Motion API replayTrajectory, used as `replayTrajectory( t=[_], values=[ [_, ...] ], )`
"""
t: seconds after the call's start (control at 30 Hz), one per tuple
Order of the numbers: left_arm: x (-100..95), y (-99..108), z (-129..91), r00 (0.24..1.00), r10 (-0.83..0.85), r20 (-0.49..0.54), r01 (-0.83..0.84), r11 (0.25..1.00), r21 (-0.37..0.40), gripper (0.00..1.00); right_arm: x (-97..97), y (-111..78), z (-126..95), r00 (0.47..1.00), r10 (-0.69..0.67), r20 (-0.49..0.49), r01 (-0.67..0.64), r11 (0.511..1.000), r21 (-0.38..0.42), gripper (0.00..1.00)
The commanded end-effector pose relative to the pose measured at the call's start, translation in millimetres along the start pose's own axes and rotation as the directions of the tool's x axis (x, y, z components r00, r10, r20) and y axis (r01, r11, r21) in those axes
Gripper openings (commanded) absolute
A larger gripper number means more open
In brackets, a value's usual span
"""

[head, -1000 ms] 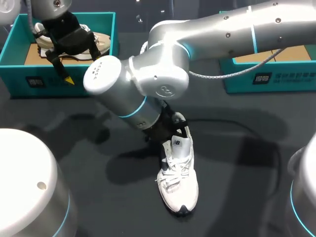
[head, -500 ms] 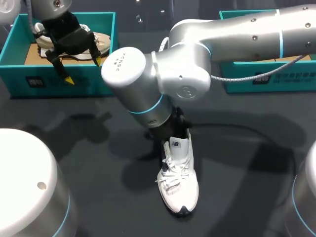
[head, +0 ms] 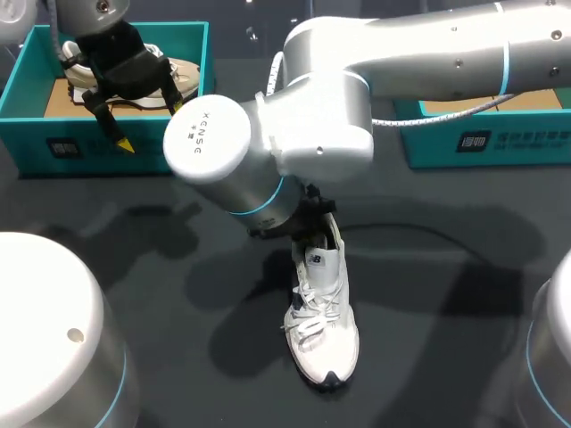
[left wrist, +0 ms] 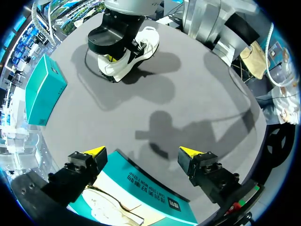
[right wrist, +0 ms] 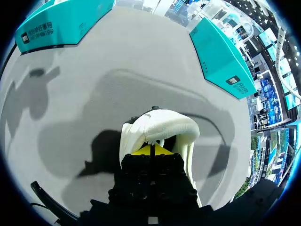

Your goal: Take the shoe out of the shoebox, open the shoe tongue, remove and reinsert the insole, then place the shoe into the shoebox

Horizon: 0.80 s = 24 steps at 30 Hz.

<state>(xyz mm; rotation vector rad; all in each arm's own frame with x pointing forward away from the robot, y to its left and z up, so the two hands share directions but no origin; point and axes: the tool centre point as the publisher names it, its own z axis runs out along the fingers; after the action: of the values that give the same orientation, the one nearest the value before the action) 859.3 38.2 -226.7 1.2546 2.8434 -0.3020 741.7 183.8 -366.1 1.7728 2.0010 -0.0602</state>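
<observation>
A white laced shoe [head: 322, 319] stands on the dark table, toe toward me. My right arm [head: 268, 147] reaches over it, and its wrist hides the heel end. In the right wrist view my right gripper [right wrist: 151, 149] is shut, its yellow tips pressed together down in the shoe's mouth, just behind the white heel collar [right wrist: 160, 126]. I cannot tell whether anything thin is pinched between them. My left gripper [head: 150, 126] hangs open over the front wall of the left teal shoebox [head: 27, 107]. Its yellow fingertips [left wrist: 96, 151] stand wide apart.
A second, beige shoe [head: 183, 76] lies in the left shoebox. Another teal shoebox [head: 482, 143] stands at the back right. Both boxes [right wrist: 221, 56] lie well beyond the shoe in the right wrist view, with bare dark table around it.
My right arm's wrist section swung right, then back left above the shoe, while its gripper stayed at the shoe's opening. The shoe barely shifted. The left arm kept still.
</observation>
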Motion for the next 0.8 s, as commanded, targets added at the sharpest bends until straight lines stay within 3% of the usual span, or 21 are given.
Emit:
replayTrajectory(
  t=[0.03, 0.27, 0.5, 0.53, 0.63, 0.8],
  values=[
    [0.3, 0, 0, 1.000, 0.001, -0.001, -0.001, 1.000, -0.002, 1.00, 11.8, -10.8, 11, 0.953, 0.304, 0.013, -0.301, 0.949, -0.097, 0.00],
    [0.3, 0, 0, 1.000, 0.001, -0.001, -0.001, 1.000, -0.002, 1.00, 4.4, -13.1, 11, 0.943, 0.330, 0.039, -0.324, 0.939, -0.112, 0.00],
    [0.3, 0, 0, 1.000, 0.001, -0.001, -0.001, 1.000, -0.002, 1.00, 6.7, -33.2, 43, 0.930, 0.367, 0.035, -0.366, 0.930, -0.023, 0.00],
    [0.3, 0, 0, 1.000, 0.001, -0.001, -0.001, 1.000, -0.002, 1.00, 8.7, -48.1, 56, 0.921, 0.388, 0.020, -0.388, 0.921, 0.019, 0.00],
    [0.3, 0, 0, 1.000, 0.001, -0.001, -0.001, 1.000, -0.002, 1.00, 11.1, -69.6, 69, 0.903, 0.429, -0.010, -0.426, 0.900, 0.086, 0.00],
    [0.3, 0, 0, 1.000, 0.001, -0.001, -0.001, 1.000, -0.002, 1.00, 17.0, -100.5, 72, 0.881, 0.472, -0.025, -0.461, 0.870, 0.174, 0.00]
  ],
)
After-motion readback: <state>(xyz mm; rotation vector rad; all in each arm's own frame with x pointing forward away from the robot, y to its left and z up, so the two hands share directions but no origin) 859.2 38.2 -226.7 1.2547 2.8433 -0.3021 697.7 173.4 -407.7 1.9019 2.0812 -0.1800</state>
